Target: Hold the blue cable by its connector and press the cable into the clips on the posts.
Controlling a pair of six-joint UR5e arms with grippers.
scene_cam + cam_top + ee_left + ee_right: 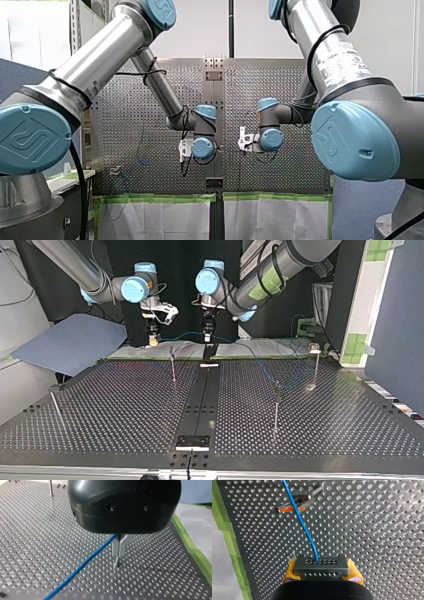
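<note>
Right jaws clamped on the connector (321, 567), yellow pads (290, 570) on both flanks. Connector is a dark rectangular block with two rows of small holes in the face. Blue cable (298, 517) exits mid-face and runs straight ahead of those jaws, across a small metal-and-orange clip (292, 505); cannot tell if seated.

Left jaws: slim metal fingers (119, 548) pinched into a Y around the cable, tips well above the table (37, 542).

Cable thin, round, smooth-jacketed, probably floppy. Table shiny, perforated. Posts (276, 405) are thin steel rods.

Advice: grip the connector firmly, hold the span between both jaws taut and level, centre it over the clip mouth, then press straight down just beside the post. Slack likely to skate off.
</note>
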